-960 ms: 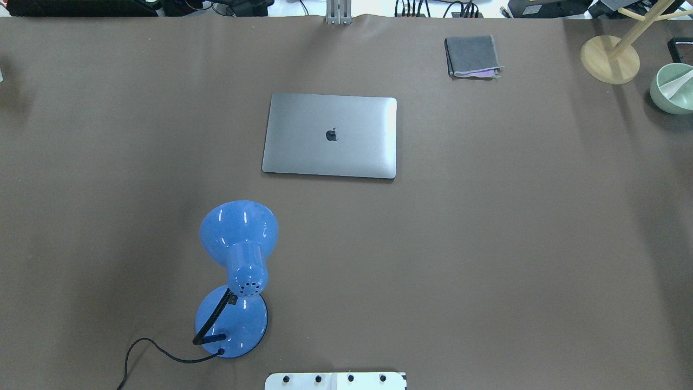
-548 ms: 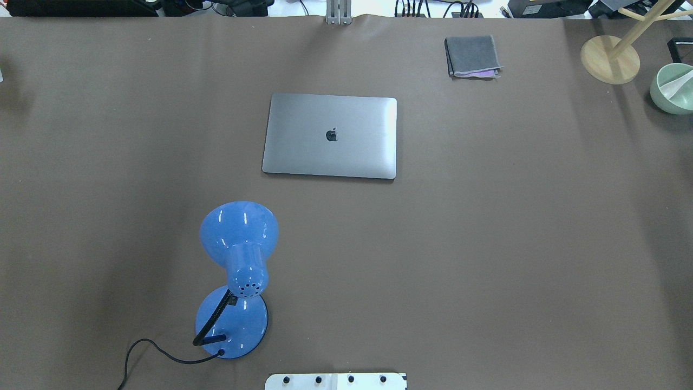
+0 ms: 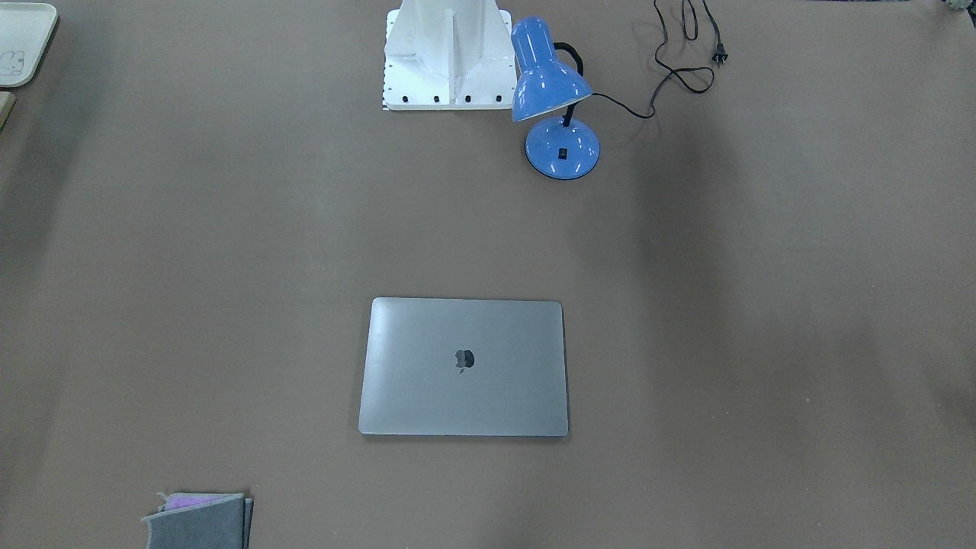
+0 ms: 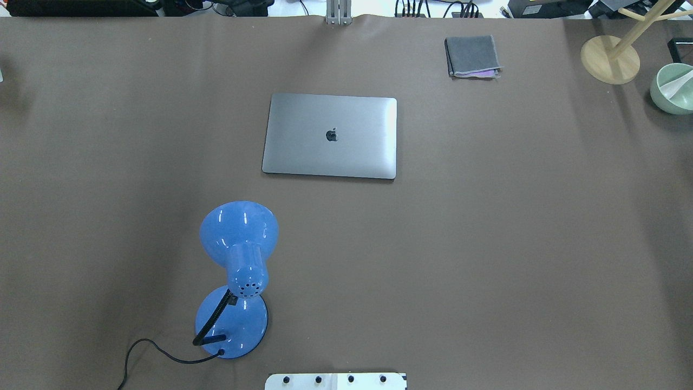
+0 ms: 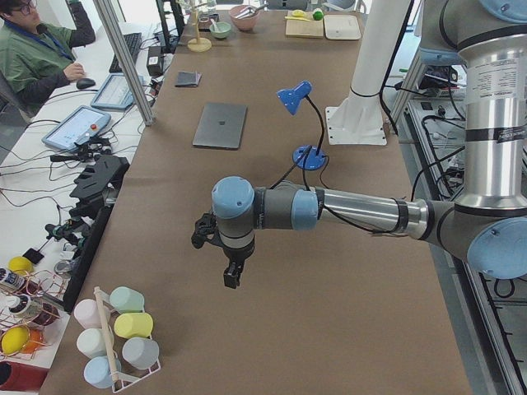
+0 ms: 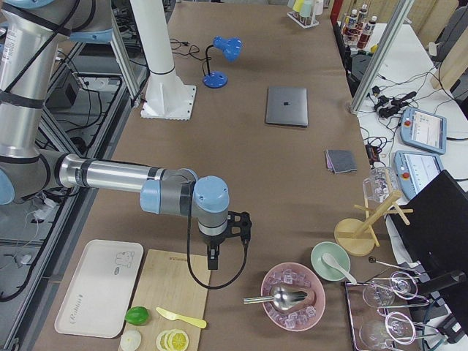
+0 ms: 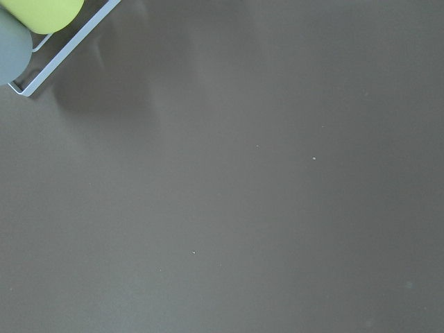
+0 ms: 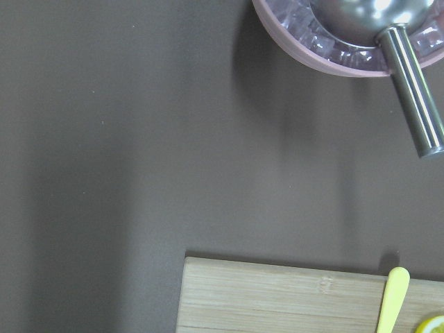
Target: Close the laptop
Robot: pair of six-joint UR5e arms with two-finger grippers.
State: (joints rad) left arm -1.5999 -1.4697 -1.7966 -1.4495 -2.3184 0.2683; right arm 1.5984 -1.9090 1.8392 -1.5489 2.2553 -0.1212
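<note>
The silver-grey laptop [image 4: 330, 135] lies flat in the middle of the table with its lid down and the dark apple logo up; it also shows in the front-facing view [image 3: 463, 367] and both side views [image 5: 221, 125] [image 6: 287, 106]. My left gripper [image 5: 233, 278] hangs over bare table far from the laptop, near the table's left end. My right gripper [image 6: 213, 261] hangs near the table's right end, also far from the laptop. Both show only in the side views, so I cannot tell whether they are open or shut.
A blue desk lamp [image 4: 238, 254] stands between the robot base [image 3: 446, 57] and the laptop. A grey felt pouch [image 4: 472, 56], wooden stand [image 4: 609, 58] and green bowl [image 4: 673, 88] sit far right. A cup rack [image 5: 115, 337] is below-left of the left gripper; a pink ice bowl [image 6: 292, 296] and cutting board [image 6: 175, 292] flank the right gripper.
</note>
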